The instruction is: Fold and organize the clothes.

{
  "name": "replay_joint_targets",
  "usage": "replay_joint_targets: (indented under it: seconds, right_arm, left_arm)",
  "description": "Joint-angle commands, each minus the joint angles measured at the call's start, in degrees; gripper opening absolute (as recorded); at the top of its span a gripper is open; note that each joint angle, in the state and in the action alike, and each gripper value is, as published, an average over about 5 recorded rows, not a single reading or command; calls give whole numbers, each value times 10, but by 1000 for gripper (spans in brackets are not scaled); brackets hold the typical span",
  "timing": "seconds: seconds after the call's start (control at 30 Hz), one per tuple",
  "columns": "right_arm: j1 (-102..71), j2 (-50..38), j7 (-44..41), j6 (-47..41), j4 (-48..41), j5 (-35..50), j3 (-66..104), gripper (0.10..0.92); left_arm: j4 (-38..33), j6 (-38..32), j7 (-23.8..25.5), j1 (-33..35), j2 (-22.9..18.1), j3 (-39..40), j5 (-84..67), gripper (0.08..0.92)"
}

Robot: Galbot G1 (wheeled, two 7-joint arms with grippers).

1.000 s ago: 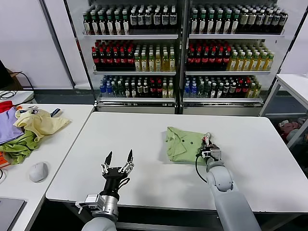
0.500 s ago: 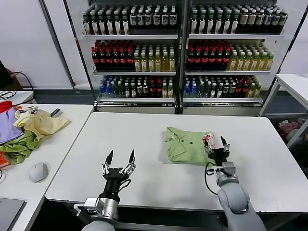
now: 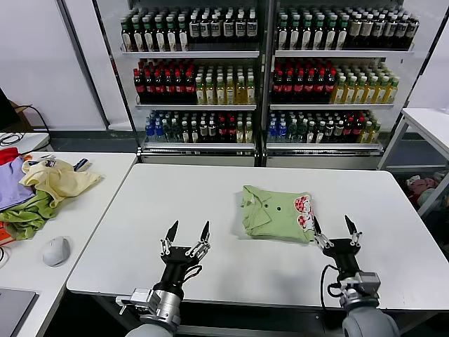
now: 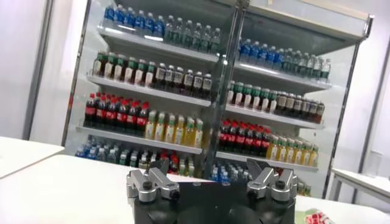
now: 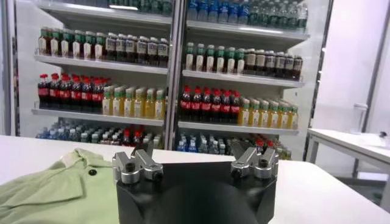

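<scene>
a: right gripper [image 3: 336, 229] jaws apart, empty, just off the shirt's [image 3: 275, 210] near corner. left gripper [image 3: 188, 233] spread too, idle near the front edge.

b: shirt?

a: folded, mid-table [image 3: 175, 189], patch [image 3: 303, 208] showing. best to lift clear without snagging the fold.

b: surroundings?

a: white table, drink shelves [image 3: 259, 70] behind, clothes pile [image 3: 42, 189] on the left side table.
</scene>
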Motion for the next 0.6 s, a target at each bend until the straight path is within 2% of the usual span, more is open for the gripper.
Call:
replay_joint_targets:
  seconds: [0.03,0.6]
  right_arm:
    - [-79,5,12,12,62,-9,24,823]
    - [-81,6,17,16,71,-18,6,823]
  left_arm:
    - [-8,20,4,4,-3,5,5,823]
    - [-13,24,27,17,-4,-2,23,823]
